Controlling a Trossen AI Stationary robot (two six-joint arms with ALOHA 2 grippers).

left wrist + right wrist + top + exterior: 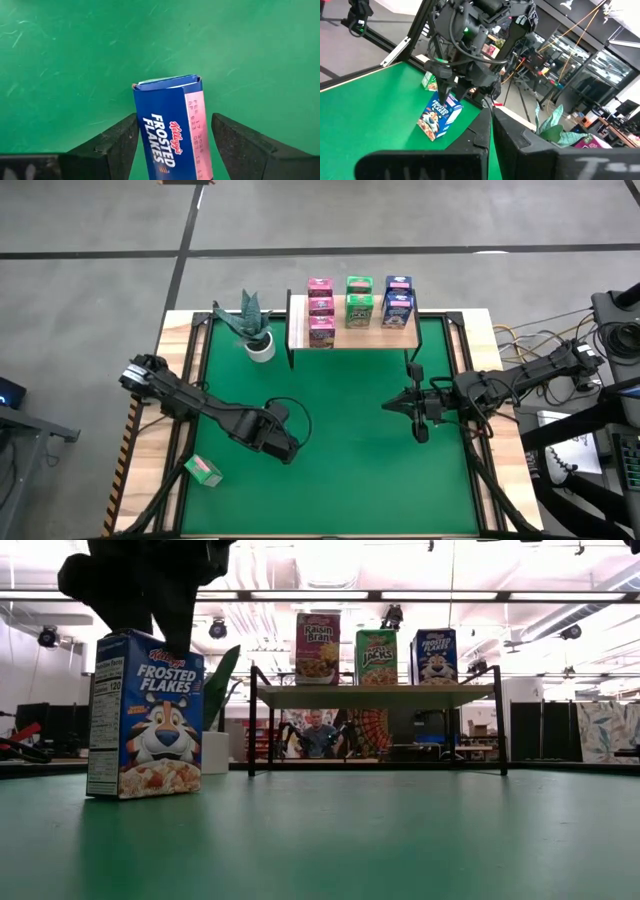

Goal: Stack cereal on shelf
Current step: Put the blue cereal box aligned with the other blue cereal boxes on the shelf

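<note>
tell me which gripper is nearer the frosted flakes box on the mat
Left. The left gripper straddles the Frosted Flakes box, open around its top. The right gripper is shut, well across the mat.

Left arm stretched from the near-left edge of the surface toward the middle, wrist bent down, left pincer (284, 442) pointing at the mat. Its fingers (117, 142) spread apart, one on each side of a blue carton, a gap visible on one side at least. Right arm reaching in from the right edge, roughly level, right pincer (390, 406) aimed toward the centre. Its fingers (487, 127) pressed together, nothing between them.
</note>
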